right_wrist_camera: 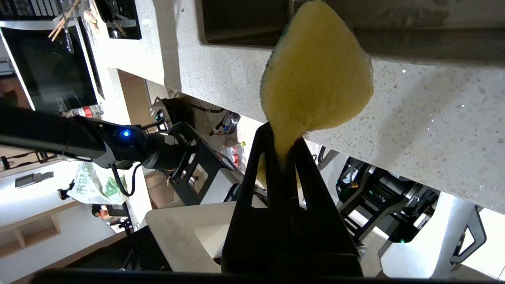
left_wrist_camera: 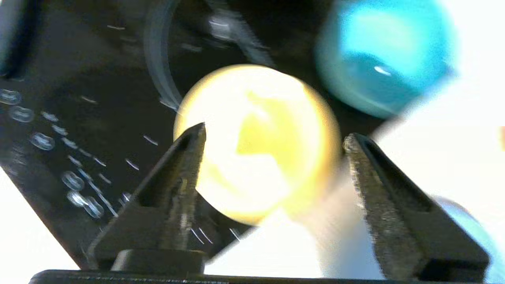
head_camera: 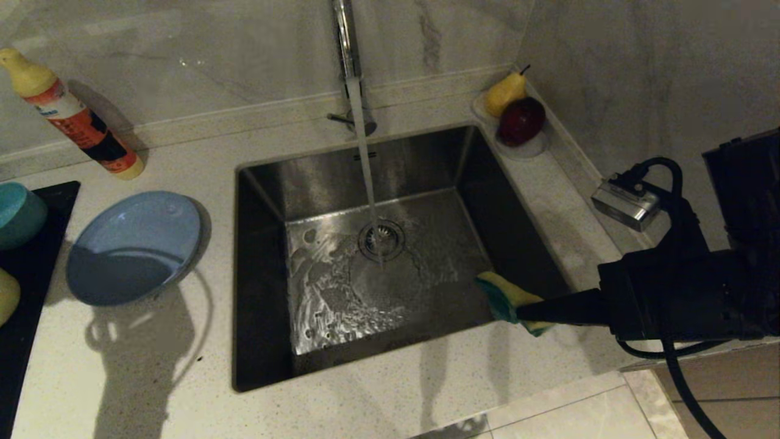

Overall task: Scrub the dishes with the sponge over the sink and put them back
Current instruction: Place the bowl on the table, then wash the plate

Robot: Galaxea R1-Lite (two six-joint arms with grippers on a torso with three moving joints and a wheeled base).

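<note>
Pinched between the clenched jaws of the right gripper [head_camera: 529,312], the sponge [head_camera: 509,300] is held at the near right corner of the sink [head_camera: 268,201], partly over the counter edge rather than squarely over the basin. In the right wrist view the sponge [right_wrist_camera: 315,79] is seen squeezed at one narrow end only, so it could be twisted out of the grip once scrubbing pressure is applied.

Water is running from the tap [head_camera: 348,55] onto the drain strainer [head_camera: 381,239], well left of the sponge.

On the far left, the pale yellow bowl [left_wrist_camera: 256,142] is framed between the spread fingers of the left gripper [left_wrist_camera: 274,140], released and holding nothing; whether the fingers touch the bowl cannot be told. The teal-blue bowl [left_wrist_camera: 382,55] sits just beside it on a dark mat [left_wrist_camera: 79,79]. If the jaws are closed off-centre, the bowl could be pushed along the mat, knocked against its teal neighbour, or gripped by a thin rim and dropped on the way to the sink.

The light-blue plate [head_camera: 134,244] lies on the counter between mat and sink and could be clipped in passing.
</note>
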